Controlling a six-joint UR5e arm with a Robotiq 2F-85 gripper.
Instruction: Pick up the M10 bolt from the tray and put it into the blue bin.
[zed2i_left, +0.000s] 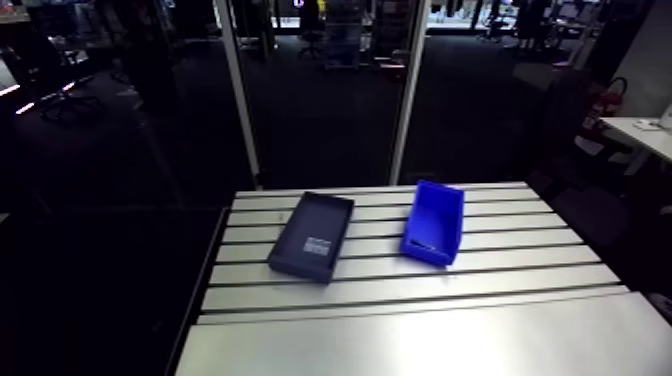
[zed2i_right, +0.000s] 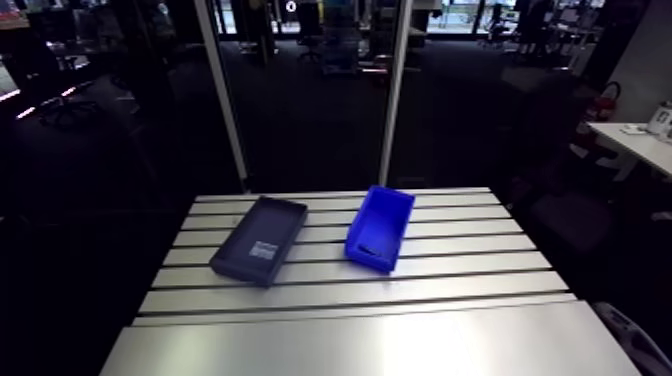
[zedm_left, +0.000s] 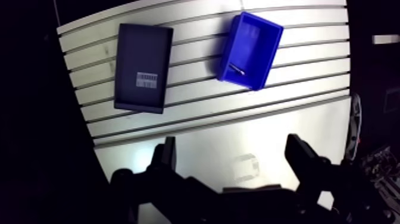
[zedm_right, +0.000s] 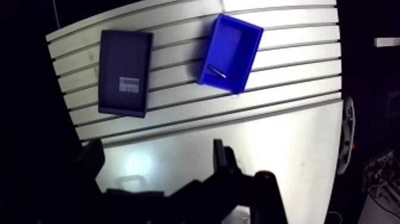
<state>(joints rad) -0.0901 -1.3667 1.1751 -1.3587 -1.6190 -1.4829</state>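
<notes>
Gripper (zedm_left: 231, 146) is wide open in the wrist view. Its two fingers (zedm_left: 300, 156) are spread far apart with nothing held, only bare table (zed2i_left: 420, 335) under the gap.

In the arm view the lower part of the frame is smooth plate, and the slotted section starts around mid frame.

Tray (zed2i_left: 325, 212) sits centre-left of the frame on the slots. It is dark, shallow and rectangular, and only a white label (zed2i_left: 317, 245) shows on its floor.

Blue bin (zed2i_left: 440, 205) is right of centre. It is near the tray but not touching it, and it sits skewed to the slots.

Bolt (zedm_left: 238, 70) is inside the blue bin, lying flat on the floor at the end nearer the gripper and slanted across it. Both containers are well ahead of the gripper.
</notes>
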